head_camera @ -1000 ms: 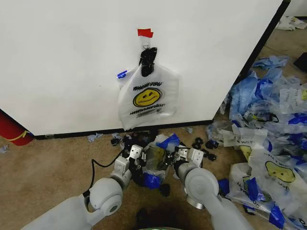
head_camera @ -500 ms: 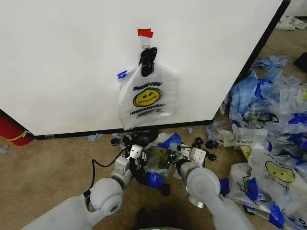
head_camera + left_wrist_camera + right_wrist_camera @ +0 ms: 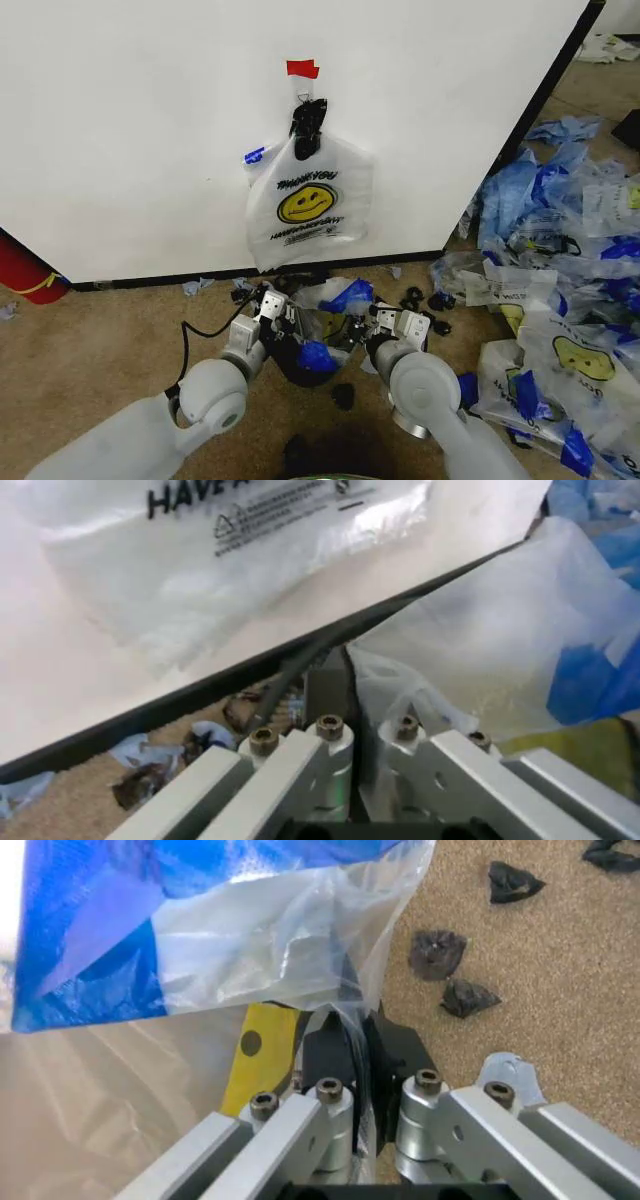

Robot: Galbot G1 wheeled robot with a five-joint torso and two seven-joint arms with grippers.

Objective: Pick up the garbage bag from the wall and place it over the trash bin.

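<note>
The garbage bag, thin white plastic with blue tape strips, is stretched between my two grippers low over the floor by the wall. My left gripper is shut on its edge close to the black baseboard. My right gripper is shut on the opposite edge, where blue tape and a yellow patch of the print show. The black trash bin sits under the bag and is mostly covered by it.
A second smiley bag hangs from a black clip on the white wall just above. Black scraps litter the carpet. A heap of bags lies at the right, and a red cylinder stands far left.
My left gripper has moved toward the wall with its edge of the bag, and the bag is spread wider over the bin. The right gripper has barely moved.
</note>
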